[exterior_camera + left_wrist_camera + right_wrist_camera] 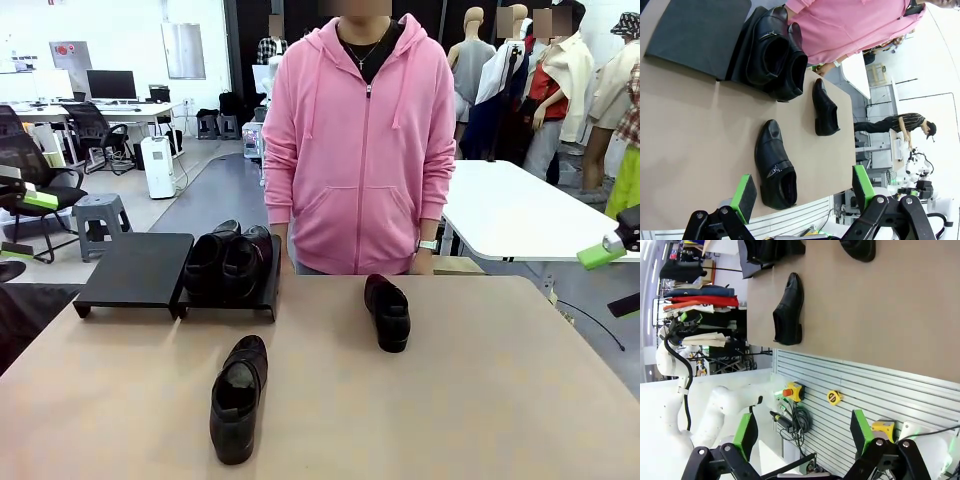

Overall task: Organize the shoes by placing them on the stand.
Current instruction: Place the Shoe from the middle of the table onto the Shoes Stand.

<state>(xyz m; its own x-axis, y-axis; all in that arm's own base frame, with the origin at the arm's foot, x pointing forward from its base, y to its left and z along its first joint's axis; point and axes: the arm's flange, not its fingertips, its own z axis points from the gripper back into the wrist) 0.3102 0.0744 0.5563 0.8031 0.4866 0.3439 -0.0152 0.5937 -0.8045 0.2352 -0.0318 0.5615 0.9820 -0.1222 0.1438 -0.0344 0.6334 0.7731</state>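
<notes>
Near loose shoe point(238, 398) sits on the table in front of the stand point(135, 268), robot side. Long axis runs approx. toward the stand, toe first, heel twd robot. Left gripper point(803, 195) looks nearer, fingers spread wide, empty. Right gripper point(802, 432) also spread. 2nd loose shoe point(388, 312) lies right of the stand. Glossy black loafer, prob. a metal strap trim. Pair point(230, 262) fills the stand's right half.

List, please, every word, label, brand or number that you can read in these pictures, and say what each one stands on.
Nothing can be read in any view.
Too blurred to read: the grey notice with a red mark, far behind the person.
Too small to read: the dark mark on the yellow round tag on the slatted panel.
No print to be seen: the shoes and the stand.
</notes>
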